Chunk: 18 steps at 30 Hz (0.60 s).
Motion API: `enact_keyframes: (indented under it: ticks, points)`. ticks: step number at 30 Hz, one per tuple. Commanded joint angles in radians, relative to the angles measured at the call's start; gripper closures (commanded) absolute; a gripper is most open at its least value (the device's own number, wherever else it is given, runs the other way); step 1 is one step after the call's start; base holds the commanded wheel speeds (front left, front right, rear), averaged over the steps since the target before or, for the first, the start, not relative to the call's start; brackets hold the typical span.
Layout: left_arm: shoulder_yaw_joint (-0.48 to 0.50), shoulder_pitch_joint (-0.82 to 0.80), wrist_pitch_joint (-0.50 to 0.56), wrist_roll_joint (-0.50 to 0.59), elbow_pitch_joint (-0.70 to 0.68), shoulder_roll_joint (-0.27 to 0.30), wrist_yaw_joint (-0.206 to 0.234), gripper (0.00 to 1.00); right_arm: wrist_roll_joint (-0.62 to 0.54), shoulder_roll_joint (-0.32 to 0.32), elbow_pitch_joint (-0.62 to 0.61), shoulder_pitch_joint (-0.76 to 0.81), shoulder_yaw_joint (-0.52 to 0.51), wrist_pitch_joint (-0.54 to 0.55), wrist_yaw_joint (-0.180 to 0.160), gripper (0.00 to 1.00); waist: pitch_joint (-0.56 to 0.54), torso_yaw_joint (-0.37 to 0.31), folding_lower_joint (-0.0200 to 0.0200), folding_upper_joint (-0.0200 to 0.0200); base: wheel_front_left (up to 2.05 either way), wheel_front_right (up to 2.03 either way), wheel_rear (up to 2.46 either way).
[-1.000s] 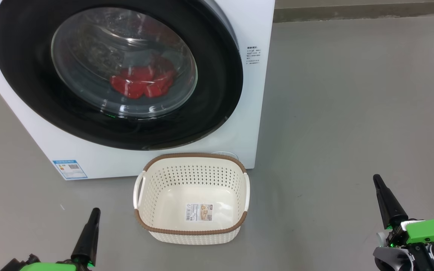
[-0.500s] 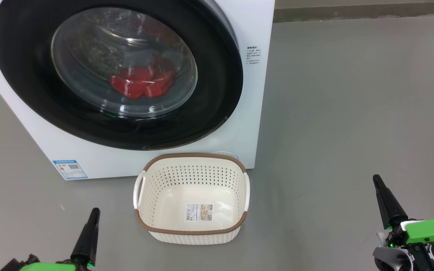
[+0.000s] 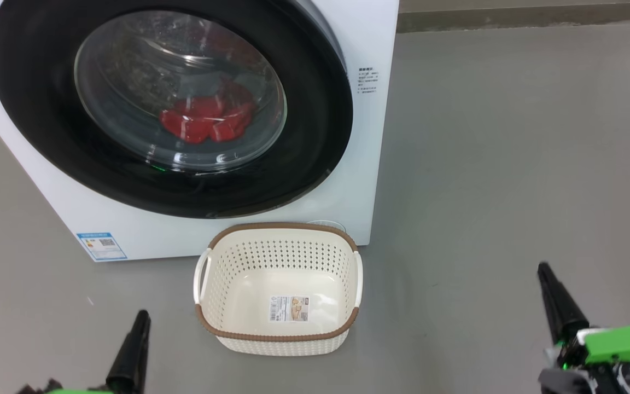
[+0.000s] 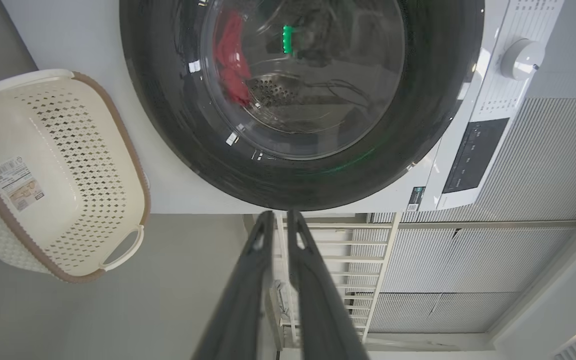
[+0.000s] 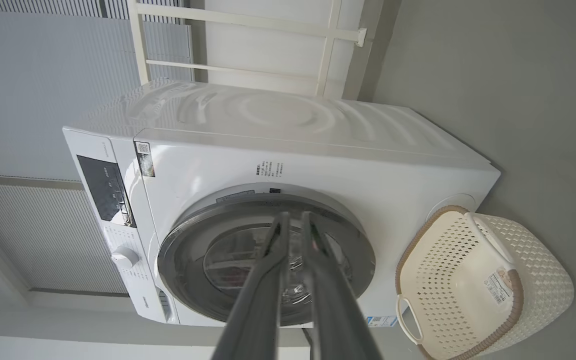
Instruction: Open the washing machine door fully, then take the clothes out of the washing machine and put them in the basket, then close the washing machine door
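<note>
The washing machine point(image 3: 372, 44) is white, and its door point(image 3: 315, 109), a wide black rim around a glass bowl, sits slightly ajar. Red clothes point(image 3: 205, 123) lie inside the drum behind the glass. The cream basket point(image 3: 276, 227) with a brown rim stands empty on the floor just in front of the machine. My left gripper point(image 3: 143, 316) is low at the left, short of the basket, fingers together and holding nothing. My right gripper point(image 3: 542, 269) is far to the right, also shut and empty. In the left wrist view, the left gripper point(image 4: 279, 215) points at the door's rim point(image 4: 168, 125).
Grey floor point(image 3: 512, 164) spreads wide to the right of the machine. A blue label point(image 3: 101, 246) marks the machine's lower front corner. The right wrist view shows the control panel point(image 5: 105, 192), a dial point(image 5: 125, 256) and a pale railing point(image 5: 248, 25) behind the machine.
Both grippers have sunk a little lower in the head view, the left also shifting slightly right. The machine, door, clothes and basket have not moved.
</note>
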Motion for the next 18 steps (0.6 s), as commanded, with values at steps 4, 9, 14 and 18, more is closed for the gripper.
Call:
enact_keyframes:
  ticks: [4, 9, 14, 18]
  points:
    - [-0.005, 0.024, 0.0, 0.0, 0.036, -0.01, 0.0, 0.0, 0.0, 0.015, 0.039, 0.028, 0.003, 0.0, 0.0, 0.0, 0.0, 0.0, 0.0, -0.0001, 0.0, 0.0, 0.0]
    - [-0.017, 0.027, -0.008, 0.0, 0.058, -0.015, 0.0, 0.0, 0.002, 0.024, 0.062, 0.032, 0.019, -0.011, 0.0, 0.0, 0.0, 0.0, 0.0011, -0.0001, 0.0, 0.0, 0.0]
    - [-0.03, 0.013, -0.02, 0.003, 0.061, -0.014, 0.0, 0.0, 0.0, 0.023, 0.066, 0.016, 0.039, -0.025, 0.0, 0.0, -0.002, 0.0, 0.0009, -0.0001, 0.0, 0.0, 0.0]
    - [-0.042, 0.001, -0.034, 0.014, 0.062, -0.011, 0.0, 0.0, -0.008, 0.022, 0.068, 0.003, 0.054, -0.037, 0.0, 0.0, -0.001, 0.0, 0.0001, -0.0001, 0.0, 0.0, 0.0]
